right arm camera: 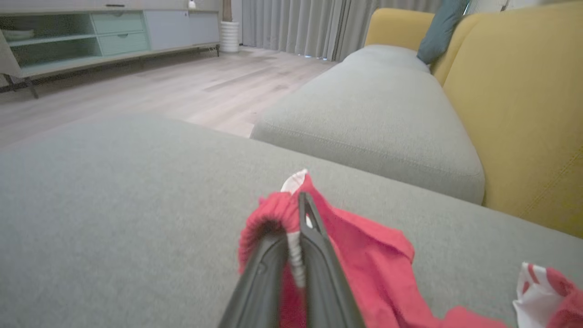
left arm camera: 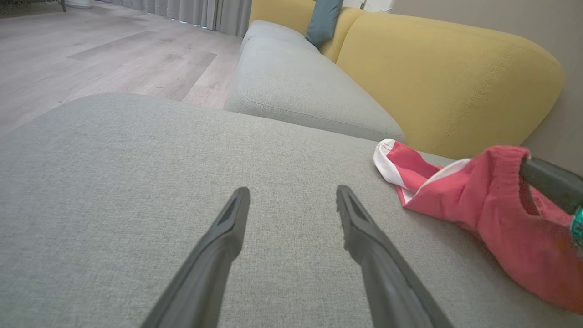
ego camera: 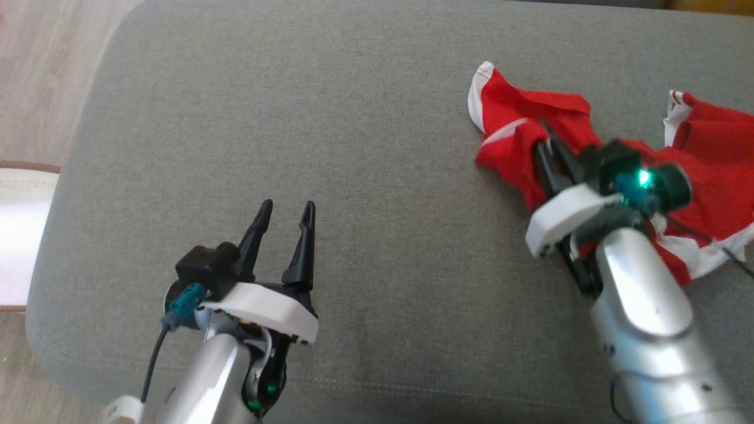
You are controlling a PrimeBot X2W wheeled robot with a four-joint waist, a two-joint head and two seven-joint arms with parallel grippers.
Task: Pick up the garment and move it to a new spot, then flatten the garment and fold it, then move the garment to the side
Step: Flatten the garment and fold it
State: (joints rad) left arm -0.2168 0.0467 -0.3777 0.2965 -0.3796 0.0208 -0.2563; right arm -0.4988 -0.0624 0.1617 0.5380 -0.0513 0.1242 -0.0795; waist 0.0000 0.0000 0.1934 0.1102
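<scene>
Pickup begun: our right tool (right arm camera: 299,212) pinched the red-and-white garment (ego camera: 512,115), left tool (ego camera: 288,206) wide open, empty; moving, flattening, folding remained.

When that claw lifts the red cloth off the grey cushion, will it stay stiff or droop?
Probably droop: the garment lies crumpled in soft folds. Likely light: the right gripper holds it by one thin pinched fold. Its trailing part may drag along the cushion.
</scene>
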